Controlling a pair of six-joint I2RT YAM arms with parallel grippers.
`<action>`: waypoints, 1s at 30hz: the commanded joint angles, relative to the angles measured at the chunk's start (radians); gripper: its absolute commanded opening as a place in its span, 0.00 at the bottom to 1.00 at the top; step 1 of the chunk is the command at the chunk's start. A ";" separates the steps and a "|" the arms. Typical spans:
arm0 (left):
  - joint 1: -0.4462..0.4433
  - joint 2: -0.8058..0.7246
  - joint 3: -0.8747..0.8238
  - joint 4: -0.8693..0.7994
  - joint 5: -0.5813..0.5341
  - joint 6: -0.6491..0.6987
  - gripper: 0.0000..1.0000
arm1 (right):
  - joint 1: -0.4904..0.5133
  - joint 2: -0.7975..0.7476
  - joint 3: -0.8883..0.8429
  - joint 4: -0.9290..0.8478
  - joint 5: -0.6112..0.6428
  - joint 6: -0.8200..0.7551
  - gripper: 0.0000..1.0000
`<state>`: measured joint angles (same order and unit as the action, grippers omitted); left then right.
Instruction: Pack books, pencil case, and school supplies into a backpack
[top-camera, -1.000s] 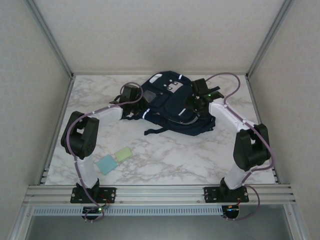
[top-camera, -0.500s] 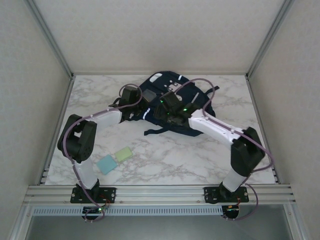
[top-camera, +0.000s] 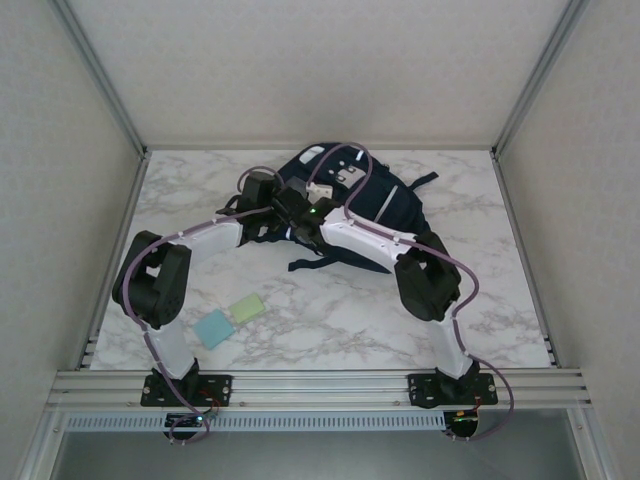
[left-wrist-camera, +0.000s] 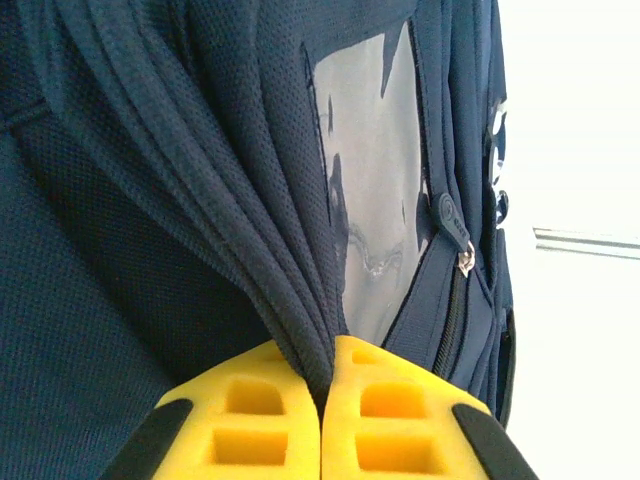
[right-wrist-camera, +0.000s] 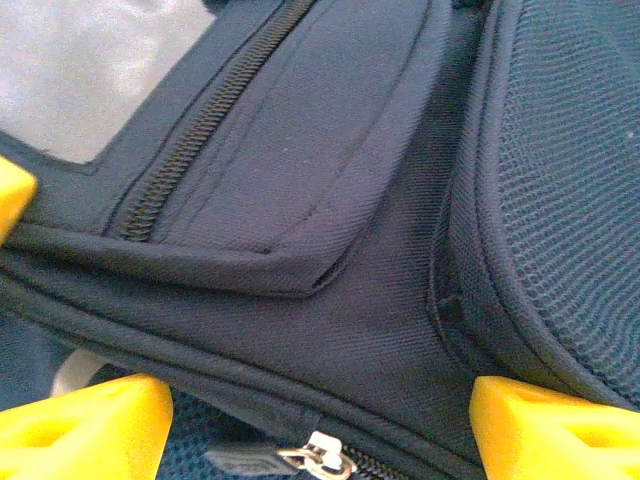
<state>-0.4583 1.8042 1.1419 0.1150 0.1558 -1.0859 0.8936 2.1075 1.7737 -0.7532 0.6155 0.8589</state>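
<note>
- My left gripper (left-wrist-camera: 325, 400) is clenched: the two yellow pads (left-wrist-camera: 250, 420) meet on a bunched fold of the backpack (left-wrist-camera: 120, 200), and the navy cloth fans out from the pinch in tight pleats.
- My right gripper (right-wrist-camera: 320, 430) is released, its yellow fingertips (right-wrist-camera: 90, 430) standing wide apart. Backpack cloth spans the whole gap, and I cannot tell whether the tips touch it.
- A metal zipper pull (right-wrist-camera: 318, 455) lies between the right fingertips, under a stitched flap with a closed zipper (right-wrist-camera: 200, 120) running along it.
- From above, my two grippers sit just beside each other at the backpack's left end. My right arm (top-camera: 370, 240) reaches across the bag's near edge.
- The backpack (top-camera: 390, 200) lies at the far middle of the marble table (top-camera: 400, 320), close to the back wall.
- The marble in front of the bag is open, as is the table's right side.
- The pale blue pad (top-camera: 213, 327) and the pale green pad (top-camera: 246, 307) lie side by side near the left front, well apart from the bag.
- The bag's fabric is woven twill on the flap and open mesh to the right.
- A smooth grey see-through panel (left-wrist-camera: 375, 190) wrinkles beside my left pinch.
</note>
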 joint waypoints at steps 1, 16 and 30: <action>-0.022 -0.096 -0.001 0.025 0.073 0.013 0.00 | -0.007 0.043 0.009 -0.087 0.120 0.050 0.78; -0.007 -0.087 0.030 0.001 0.045 0.024 0.00 | -0.019 -0.139 -0.283 0.093 -0.029 0.016 0.36; -0.005 -0.133 0.008 -0.016 0.018 0.031 0.00 | -0.018 -0.098 -0.306 0.096 -0.053 0.058 0.36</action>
<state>-0.4702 1.7699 1.1400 0.0628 0.1726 -1.0809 0.8890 1.9671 1.5059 -0.5652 0.5529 0.8726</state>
